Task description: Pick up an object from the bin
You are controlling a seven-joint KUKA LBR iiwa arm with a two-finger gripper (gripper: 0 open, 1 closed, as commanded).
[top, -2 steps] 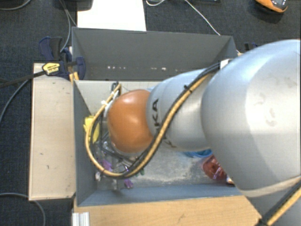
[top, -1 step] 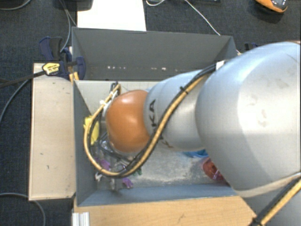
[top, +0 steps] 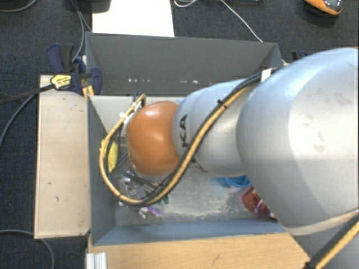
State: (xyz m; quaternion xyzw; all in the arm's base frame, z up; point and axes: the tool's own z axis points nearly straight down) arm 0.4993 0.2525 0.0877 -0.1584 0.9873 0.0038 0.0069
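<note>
My gripper (top: 133,179) reaches down into the left part of the bin, and just a dark metal part of it shows below the orange cover. A yellow thing (top: 112,153) lies right beside it, against the bin's left wall. A small purple and white thing (top: 149,210) sits on the floor just in front of it, near the front wall. What lies directly under the gripper is hidden.
The arm, with its orange cover and looped cable, spans most of the bin from the right. A blue thing (top: 233,181) and a red thing (top: 254,202) peek out from under the arm at the front right.
</note>
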